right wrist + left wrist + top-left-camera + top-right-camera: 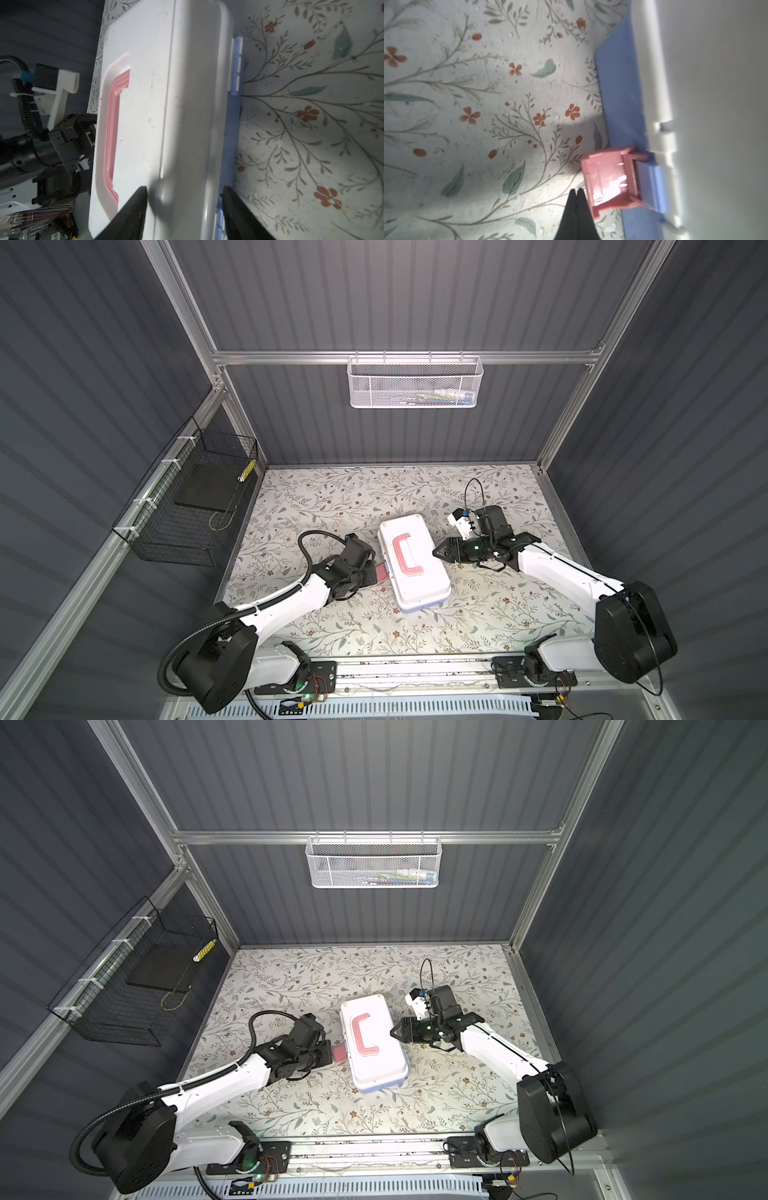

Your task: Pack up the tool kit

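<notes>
1. The left gripper (pixel 577 192) is closed with nothing held. Its fingers (pixel 572 209) are pressed together, with the tips low over the desk (pixel 332 497) and just beside the pink latch (pixel 610 178).
2. The latch is seen swung out from the blue base (pixel 623 93) and not snapped over the white lid (pixel 419 585). The step in hand is judged to be fastening it. The free edge of the flap should be met squarely by the closed tips and pushed up and in toward the lid until it is seated. An off-centre push is likely to slide off the glossy plastic.
3. The tool kit (pixel 415 568) is placed mid-desk, skewed to the desk edges, lid shut. The pink handle (pixel 405 553) is folded flat in its recess, and no loose tools are seen on the desk.
4. The right gripper (pixel 185 191) is held partly open. Its fingers (pixel 133 207) are set either side of the lid's hinge-side edge (contact cannot be told). It is best used as a brace, firmed up before the push, so the light box is not shoved rightward or spun.
</notes>
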Motion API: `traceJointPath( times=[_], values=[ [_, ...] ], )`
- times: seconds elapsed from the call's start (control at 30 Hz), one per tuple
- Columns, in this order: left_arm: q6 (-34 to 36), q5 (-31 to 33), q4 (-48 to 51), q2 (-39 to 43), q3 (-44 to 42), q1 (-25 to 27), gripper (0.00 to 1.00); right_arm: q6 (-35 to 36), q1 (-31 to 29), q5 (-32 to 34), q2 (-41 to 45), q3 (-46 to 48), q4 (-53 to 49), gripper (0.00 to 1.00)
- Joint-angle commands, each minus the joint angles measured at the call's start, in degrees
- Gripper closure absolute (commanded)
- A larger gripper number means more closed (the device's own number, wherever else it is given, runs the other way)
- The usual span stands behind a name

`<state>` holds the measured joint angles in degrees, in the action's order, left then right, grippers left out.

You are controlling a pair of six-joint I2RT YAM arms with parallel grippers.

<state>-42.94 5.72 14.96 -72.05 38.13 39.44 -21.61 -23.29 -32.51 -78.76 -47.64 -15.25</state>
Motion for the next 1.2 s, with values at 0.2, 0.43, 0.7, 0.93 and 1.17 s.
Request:
traceJointPath(
  times=[0.2, 0.43, 0.7, 0.93, 1.17],
  values=[
    [2.85, -3.78, -1.60, -2.54, 1.95, 0.26, 1.00, -0.23, 0.20, 0.26, 0.10, 0.88, 0.12, 0.40],
    [1.86, -5.79, -8.51, -8.60, 1.02, 1.66, 1.00, -1.05, 0.20, -0.16, 0.28, 1.14, 0.92, 0.40],
    [0.90, -5.46, -23.29, -14.60, -1.97, 6.07, 1.00, -3.39, 0.22, -1.48, 1.39, 2.07, 2.70, 0.40],
    [5.05, 4.86, -13.20, -4.77, -1.90, 6.01, 0.94, -2.53, 0.22, -0.03, 2.65, 1.46, 1.51, 0.39],
    [7.17, 10.78, -8.89, 6.71, -8.15, 5.93, 0.50, -1.15, 0.27, -0.74, 1.70, 1.23, 1.00, 0.39]
  ],
)
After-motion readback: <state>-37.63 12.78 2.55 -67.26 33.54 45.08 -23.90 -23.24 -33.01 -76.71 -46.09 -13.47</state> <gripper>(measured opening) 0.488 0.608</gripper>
